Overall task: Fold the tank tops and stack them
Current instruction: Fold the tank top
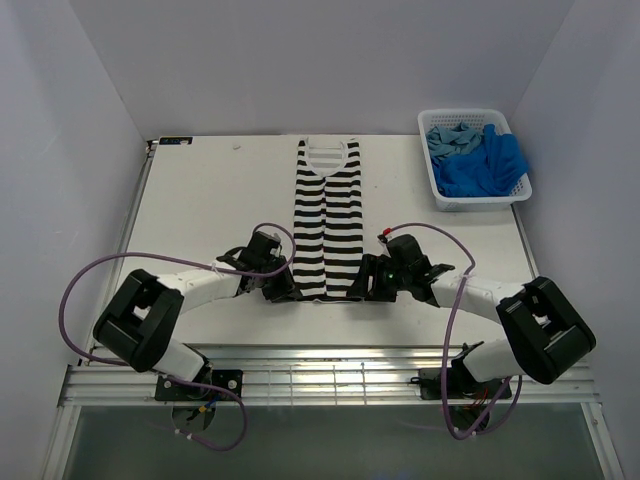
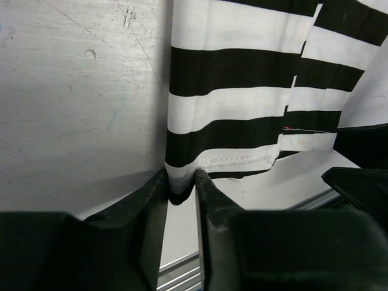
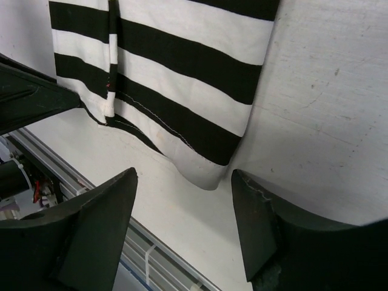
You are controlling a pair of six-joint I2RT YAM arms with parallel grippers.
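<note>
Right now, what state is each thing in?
Striped tank top: sides folded in, lying flat as a narrow strip.
Left fingers: pinched on its hem corner.
Right fingers: open, astride the other hem corner.
Royal blue tank top: crumpled in the basket.
Teal tank top: crumpled in the basket.

**foldfan:** so where are the tops right now?

**me:** The striped tank top (image 1: 327, 225) is centre frame in the top view. It's black and white bands, lying flat as a long narrow strip. Both sides are folded in to meet down the middle, with the scoop neck at the upper end and the hem at the lower end. The lower-left hem corner is pinched in my left gripper (image 2: 182, 188). The lower-right corner just lies flat.

**foldfan:** and the other two?

**me:** Upper right, both crumpled together in the basket (image 1: 478, 201). The royal blue top (image 1: 488, 168) fills most of it, and the teal top (image 1: 448, 140) is bunched in the far-left corner, touching it.
</note>
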